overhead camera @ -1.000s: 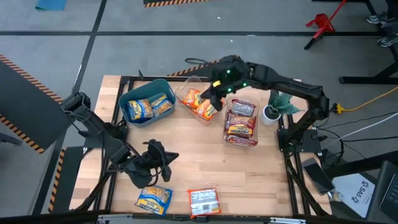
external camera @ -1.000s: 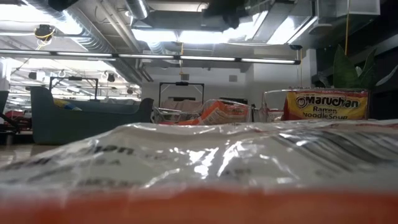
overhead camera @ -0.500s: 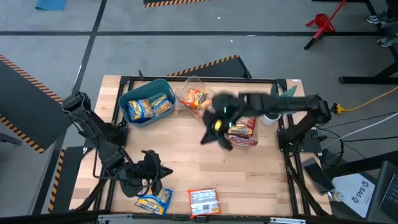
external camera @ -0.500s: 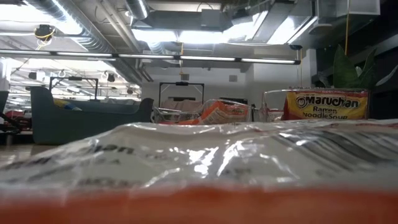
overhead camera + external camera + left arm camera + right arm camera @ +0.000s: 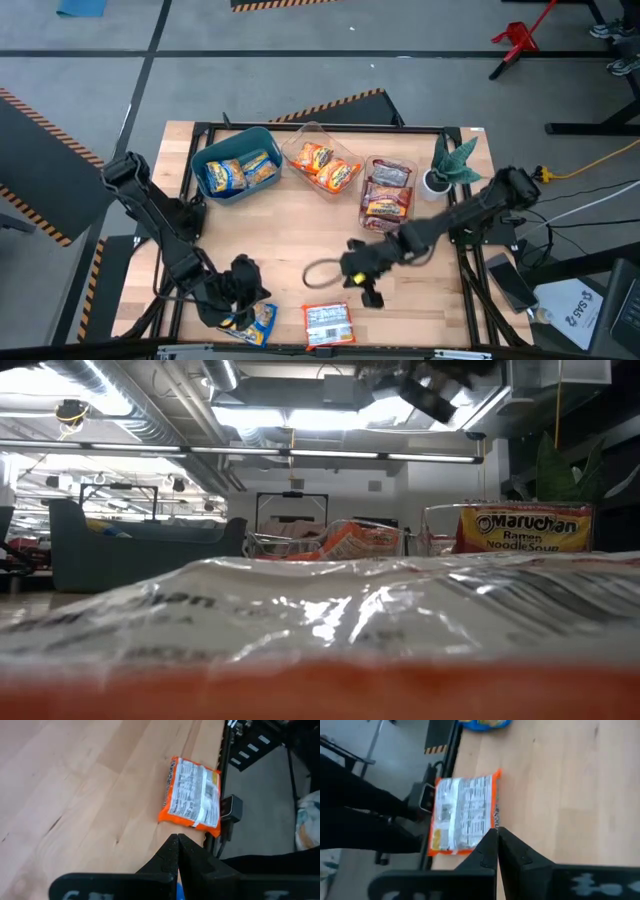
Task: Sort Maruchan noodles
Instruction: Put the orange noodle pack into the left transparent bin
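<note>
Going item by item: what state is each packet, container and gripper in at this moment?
Left gripper: shut, over the blue-yellow packet.
Right gripper: shut, empty, above the orange packet.
Orange packet: flat on the table, printed back up.
Teal bin: holds blue-yellow packets.
Clear containers: hold packets.

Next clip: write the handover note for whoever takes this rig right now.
Left gripper: shut, empty, over the blue-yellow noodle packet at the table's near edge.
Right gripper: shut, empty, just above the orange noodle packet lying printed back up.
Done: blue-yellow packets in the teal bin, orange ones in the clear container, red-yellow ones in the second clear container.
Left: those two loose packets.
</note>
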Controlling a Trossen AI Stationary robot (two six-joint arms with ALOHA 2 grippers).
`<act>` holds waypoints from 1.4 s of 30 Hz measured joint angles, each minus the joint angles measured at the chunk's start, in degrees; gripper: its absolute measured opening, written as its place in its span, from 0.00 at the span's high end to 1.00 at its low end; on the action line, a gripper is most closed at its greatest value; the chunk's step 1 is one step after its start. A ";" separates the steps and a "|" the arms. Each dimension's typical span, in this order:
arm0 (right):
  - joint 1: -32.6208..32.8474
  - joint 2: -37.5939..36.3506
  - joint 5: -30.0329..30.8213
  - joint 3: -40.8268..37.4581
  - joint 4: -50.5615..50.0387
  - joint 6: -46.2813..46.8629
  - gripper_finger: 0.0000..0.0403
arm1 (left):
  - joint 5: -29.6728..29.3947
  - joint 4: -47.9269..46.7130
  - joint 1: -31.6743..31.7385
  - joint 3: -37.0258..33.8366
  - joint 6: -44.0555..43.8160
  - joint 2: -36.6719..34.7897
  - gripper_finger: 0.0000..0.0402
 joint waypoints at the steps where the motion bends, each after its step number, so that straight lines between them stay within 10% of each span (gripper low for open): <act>1: 1.35 0.00 1.56 -2.04 2.45 1.16 1.00 | 0.03 0.12 0.00 0.00 0.00 0.43 1.00; 12: 12.41 1.42 21.13 -15.33 22.77 19.77 1.00 | 0.48 3.69 0.00 0.00 1.97 5.07 1.00; 28: 16.92 17.47 20.92 -6.09 25.14 21.93 1.00 | 1.36 6.99 2.30 0.02 5.34 6.26 1.00; 42: 5.36 15.89 23.25 -5.69 20.02 24.74 1.00 | -4.88 9.25 2.77 0.02 7.02 6.26 1.00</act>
